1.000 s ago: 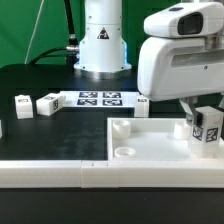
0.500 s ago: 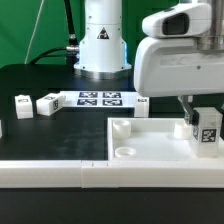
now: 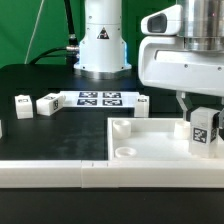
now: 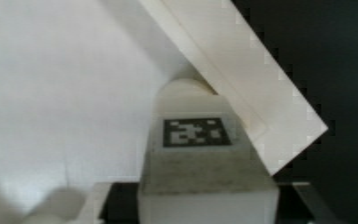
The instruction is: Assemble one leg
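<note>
The black desk (image 3: pixel 40 80) is seen spread across the scene, with a white rail along its near edge. On it, toward the exterior view's right, the large flat white square part (image 3: pixel 150 138) with a raised rim is laid, a round hole being visible near its front corner. The marker board (image 3: pixel 100 98) is seen flat behind it, near the robot's base. Two spare white blocks (image 3: pixel 35 103) are set well apart from the square part, toward the exterior view's left.

The tool (image 3: pixel 203 126) is positioned over the right front corner of the square part, and it is clenched on the leg (image 3: pixel 204 131), which is held upright between the fingers. In the wrist view the leg (image 4: pixel 197 150) is seen gripped on both sides, its rounded end lying close against the raised rim of the square part. The leg is a small white rectangular block, and a black-and-white square tag is carried on its face.
</note>
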Controlling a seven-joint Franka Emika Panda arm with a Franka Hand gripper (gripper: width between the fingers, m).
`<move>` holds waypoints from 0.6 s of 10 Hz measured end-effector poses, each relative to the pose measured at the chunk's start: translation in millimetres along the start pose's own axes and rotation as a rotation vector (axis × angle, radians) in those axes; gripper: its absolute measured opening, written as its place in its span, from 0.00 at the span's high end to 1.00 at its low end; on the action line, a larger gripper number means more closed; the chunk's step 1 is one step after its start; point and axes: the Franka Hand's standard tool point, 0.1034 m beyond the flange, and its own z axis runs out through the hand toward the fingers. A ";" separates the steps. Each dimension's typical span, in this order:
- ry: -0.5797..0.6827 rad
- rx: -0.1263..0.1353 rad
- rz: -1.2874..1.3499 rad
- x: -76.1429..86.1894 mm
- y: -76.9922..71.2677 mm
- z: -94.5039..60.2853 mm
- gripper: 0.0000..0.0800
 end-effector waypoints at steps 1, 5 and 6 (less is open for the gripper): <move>0.001 -0.001 0.131 -0.3 0.4 0.0 0.64; -0.037 0.010 0.498 -0.5 1.8 -0.1 0.64; -0.048 0.012 0.596 -0.4 1.9 -0.1 0.64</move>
